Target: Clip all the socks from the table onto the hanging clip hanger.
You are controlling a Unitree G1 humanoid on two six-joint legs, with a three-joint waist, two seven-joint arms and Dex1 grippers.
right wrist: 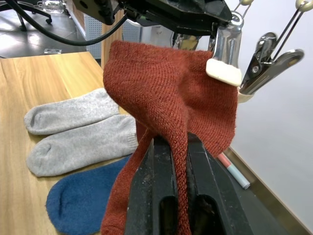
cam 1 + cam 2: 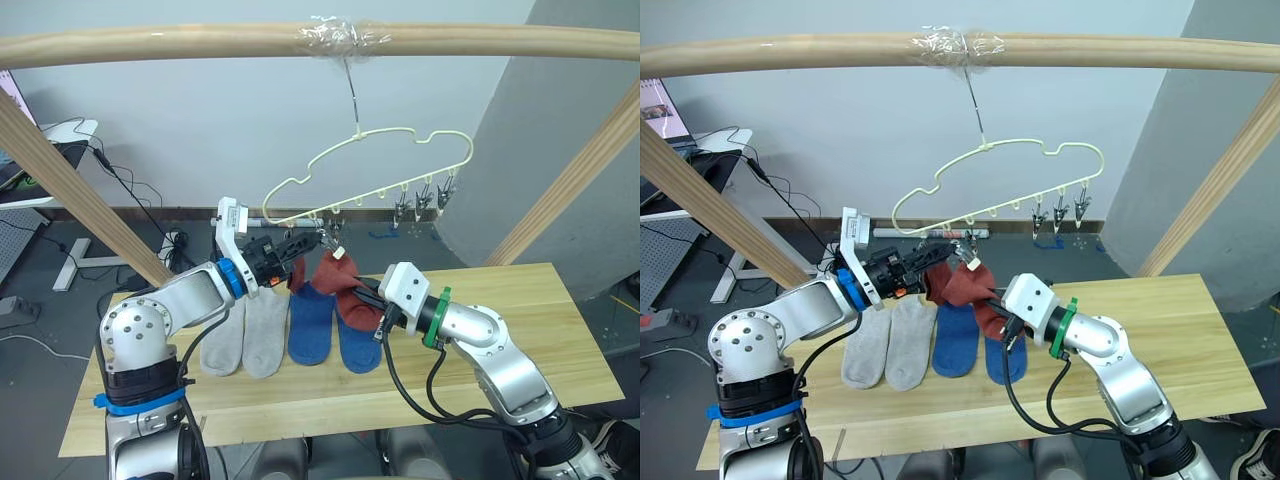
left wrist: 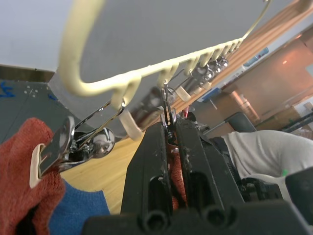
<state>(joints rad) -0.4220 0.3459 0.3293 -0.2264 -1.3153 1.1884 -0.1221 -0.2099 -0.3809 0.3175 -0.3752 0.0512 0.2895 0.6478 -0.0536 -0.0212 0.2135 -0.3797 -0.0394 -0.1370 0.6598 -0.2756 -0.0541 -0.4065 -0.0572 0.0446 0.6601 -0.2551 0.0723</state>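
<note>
The right end effector (image 1: pixel 172 161) is clamped on a rust red sock (image 1: pixel 171 98), lifting its cuff to a clip (image 3: pixel 168 115) on the clip hanger (image 2: pixel 400 165) that the left end effector (image 3: pixel 170 128) pinches, while four socks (image 2: pixel 290 330) lie mid-worktop (image 2: pixel 560 330)

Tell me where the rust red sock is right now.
In the head views the rust red sock hangs up at the clip hanger's left end, between the left gripper and the right gripper, above the blue socks.
</note>
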